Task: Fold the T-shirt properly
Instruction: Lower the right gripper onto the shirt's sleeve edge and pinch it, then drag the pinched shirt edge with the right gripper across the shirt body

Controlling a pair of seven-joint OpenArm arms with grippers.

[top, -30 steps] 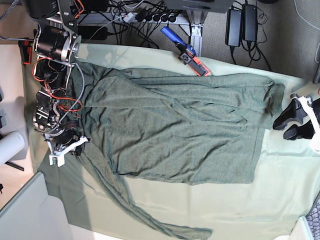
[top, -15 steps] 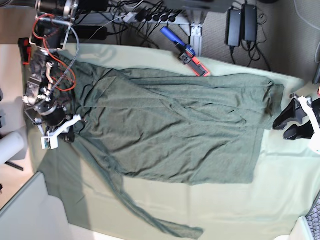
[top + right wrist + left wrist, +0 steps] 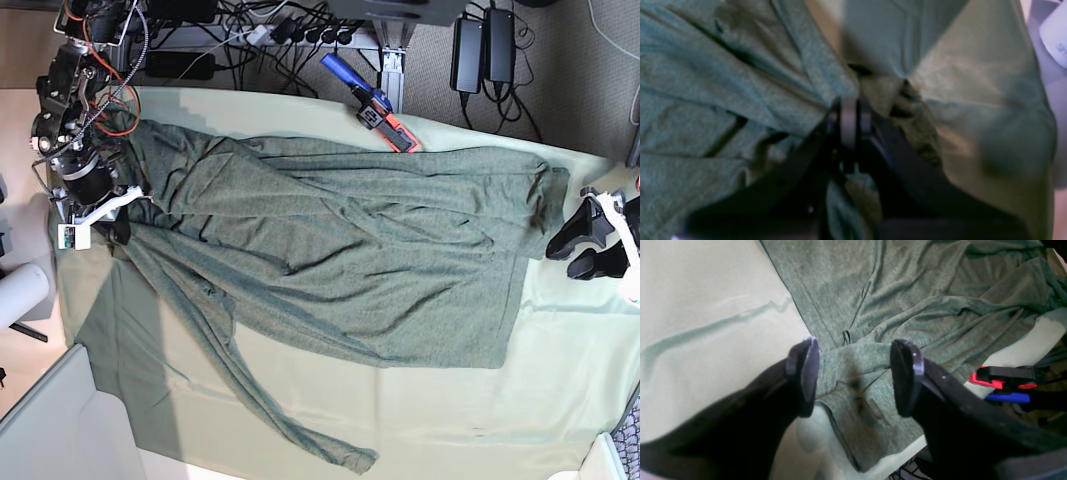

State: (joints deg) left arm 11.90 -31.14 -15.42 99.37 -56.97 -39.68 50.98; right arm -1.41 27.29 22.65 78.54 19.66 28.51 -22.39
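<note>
The dark grey-green T-shirt [image 3: 350,260] lies spread and wrinkled across the table, with a long strip trailing toward the front edge. My right gripper [image 3: 118,226] is at the shirt's left end in the base view. The right wrist view shows this gripper [image 3: 850,113] shut on a bunched fold of the T-shirt [image 3: 723,100]. My left gripper [image 3: 572,255] hovers just off the shirt's right edge, open. In the left wrist view its fingers [image 3: 806,373] stand wide apart over a corner of the T-shirt [image 3: 907,300], holding nothing.
A pale mint tablecloth [image 3: 560,390] covers the table. A red, blue and black clamp [image 3: 375,105] sits at the far edge, also the clamp [image 3: 1003,383] beside my left fingers. Cables and power bricks [image 3: 483,45] lie beyond. A white roll [image 3: 20,290] stands at the left.
My right gripper has moved up and to the left in the base view, dragging the shirt's left end with it. The trailing strip slid left. The left arm has stayed still.
</note>
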